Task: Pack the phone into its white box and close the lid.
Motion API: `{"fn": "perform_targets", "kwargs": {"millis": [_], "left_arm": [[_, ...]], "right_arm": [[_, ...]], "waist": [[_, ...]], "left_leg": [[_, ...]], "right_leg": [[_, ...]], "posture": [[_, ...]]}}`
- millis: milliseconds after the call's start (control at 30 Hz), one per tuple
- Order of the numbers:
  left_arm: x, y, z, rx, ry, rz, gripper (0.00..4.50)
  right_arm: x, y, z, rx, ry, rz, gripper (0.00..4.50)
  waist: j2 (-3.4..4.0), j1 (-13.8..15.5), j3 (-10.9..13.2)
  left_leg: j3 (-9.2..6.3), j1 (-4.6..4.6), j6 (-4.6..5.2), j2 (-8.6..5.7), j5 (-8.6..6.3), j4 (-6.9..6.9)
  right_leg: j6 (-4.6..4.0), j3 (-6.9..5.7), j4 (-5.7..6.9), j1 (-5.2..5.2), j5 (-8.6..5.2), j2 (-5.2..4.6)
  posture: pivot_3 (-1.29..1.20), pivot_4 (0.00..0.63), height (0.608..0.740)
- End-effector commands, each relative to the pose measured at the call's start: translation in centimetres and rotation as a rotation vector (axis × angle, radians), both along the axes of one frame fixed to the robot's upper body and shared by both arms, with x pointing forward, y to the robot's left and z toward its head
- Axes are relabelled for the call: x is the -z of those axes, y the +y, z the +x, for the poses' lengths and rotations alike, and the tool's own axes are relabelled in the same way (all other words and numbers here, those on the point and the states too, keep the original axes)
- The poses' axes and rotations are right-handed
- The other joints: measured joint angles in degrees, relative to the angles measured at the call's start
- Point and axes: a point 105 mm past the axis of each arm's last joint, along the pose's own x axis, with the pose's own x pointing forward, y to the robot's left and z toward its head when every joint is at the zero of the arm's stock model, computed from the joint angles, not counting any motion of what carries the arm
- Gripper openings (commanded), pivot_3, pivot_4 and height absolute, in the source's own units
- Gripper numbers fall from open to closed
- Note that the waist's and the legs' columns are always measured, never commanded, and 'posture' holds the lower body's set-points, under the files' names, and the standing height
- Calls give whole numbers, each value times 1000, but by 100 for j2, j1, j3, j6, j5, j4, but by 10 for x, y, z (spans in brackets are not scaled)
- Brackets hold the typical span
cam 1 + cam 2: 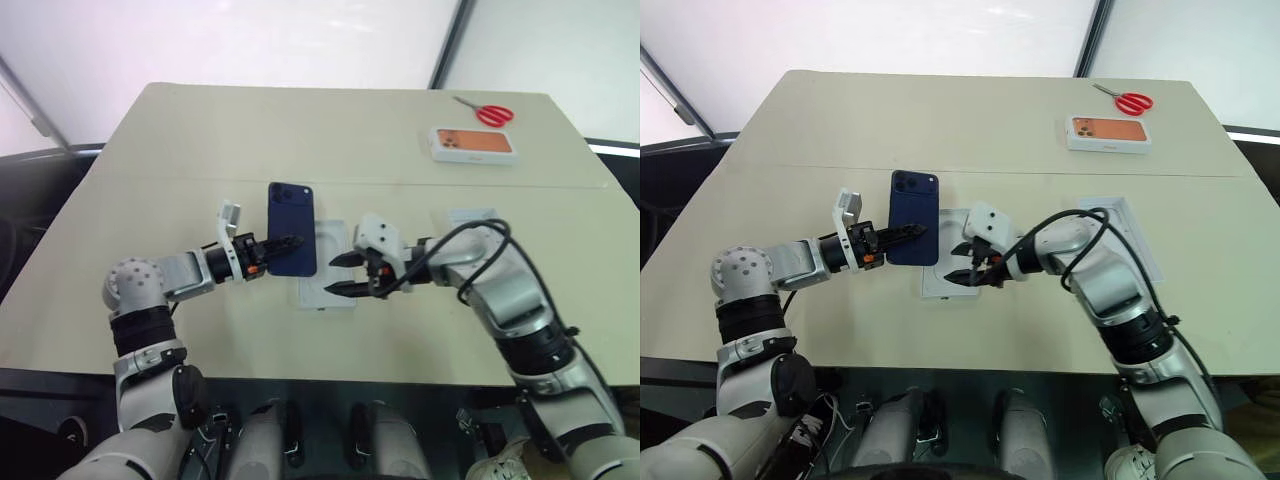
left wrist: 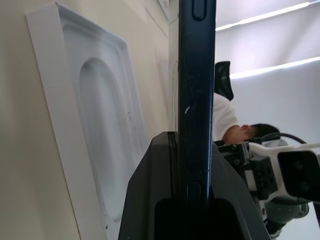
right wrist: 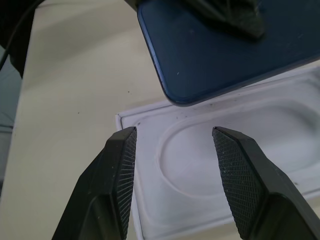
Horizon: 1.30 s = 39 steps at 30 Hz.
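We hold the phone (image 1: 291,228) in our left gripper (image 1: 283,243), whose fingers are clamped on the phone's edge, so it hangs above the tabletop (image 1: 300,130) rather than lying on it. Directly beneath it lies a white tray (image 1: 327,270) with a rounded phone-shaped recess, which reads as a moulded insert; whether it sits in the white box we cannot tell. Our right gripper (image 1: 347,274) hovers just beside the phone's lower end, over that tray, with its fingers (image 3: 120,170) apart and nothing between them. So we judge the task to be in its early part: the phone is lifted and carried over the packing spot, but it is not yet laid in, and closing is wholly ahead of us. A second white, shallow rectangular piece (image 1: 1128,235) lies flat by our right forearm, partly hidden by the arm; it may be the lid, though we cannot be sure. Farther off, near the far right corner, sit a white box with an orange phone picture (image 1: 473,144) and red-handled scissors (image 1: 489,113), both well apart from our work. Nothing blocks the recess except the held phone and our own right gripper.
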Motion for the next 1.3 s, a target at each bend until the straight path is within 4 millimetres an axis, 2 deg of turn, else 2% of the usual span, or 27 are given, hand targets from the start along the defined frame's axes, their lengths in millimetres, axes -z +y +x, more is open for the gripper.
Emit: {"fn": "perform_targets", "kwargs": {"millis": [33,133,267,567,933,1100,1300], "left_arm": [[-4,-13,-5,30,-28,-18,0],[10,-19,-6,27,23,-9,0],[19,-22,-4,7,54,-1,0],[18,-27,-8,62,60,20,4192],[-2,-23,-12,113,-35,80,4192],[3,-24,-28,182,-59,177,4192],[7,-19,-26,173,-59,224,4192]], "right_arm": [[-2,-33,12,62,-64,-74,2494],[-2,-48,27,130,-109,-98,2494],[-1,-41,30,123,-116,-74,2494],[1,-35,37,126,-151,-67,2525],[1,-27,42,126,-165,-44,2525],[2,-22,43,115,-170,-37,2525],[3,-18,44,108,-172,-30,2525]], "waist": [[-2,-6,1],[-4,-25,3],[-4,-42,4],[-4,-15,3],[-2,-37,3],[-2,-34,4],[-2,-29,4]], "left_leg": [[0,0,5,-4,-3,0],[2,1,6,-4,-4,0],[3,1,4,3,0,-3],[0,5,3,0,-1,2],[-1,8,2,3,0,-1],[-1,7,2,2,0,-2],[-1,7,2,1,-1,-1]], "right_leg": [[1,-1,-2,2,0,-4],[1,0,-5,3,1,-5],[1,0,-3,0,0,4],[2,-8,-5,11,0,-2],[2,-7,-3,11,0,1],[2,-7,-4,10,0,1],[1,-7,-4,10,0,0]], "posture": [[0,150,738],[0,150,738],[0,150,738],[0,150,738],[0,150,738],[0,150,738],[0,150,738]]}}
